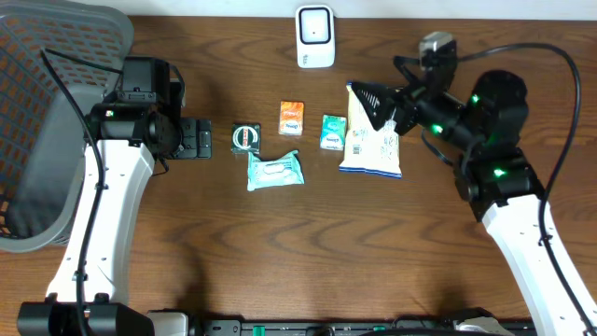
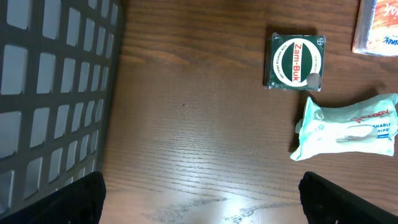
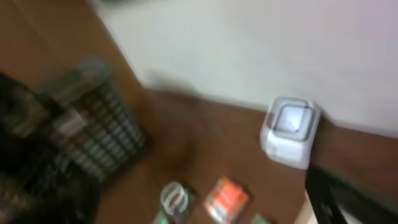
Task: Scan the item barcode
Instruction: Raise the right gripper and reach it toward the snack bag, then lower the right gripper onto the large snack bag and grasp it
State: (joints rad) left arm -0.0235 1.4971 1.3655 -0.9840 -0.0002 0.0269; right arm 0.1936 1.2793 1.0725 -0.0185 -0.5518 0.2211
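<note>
Well above the brown wooden table, the left gripper hovers with jaws spread and empty just beside the Zam-Buk tin, while the white snack bag lies right of the middle, its long axis running near to far. The right gripper, likewise spread wide and holding nothing, hangs over that bag's far end, so it is probably the arm to lift it. The scanner stands at the table's far edge, beyond the bag and to its left.
</note>
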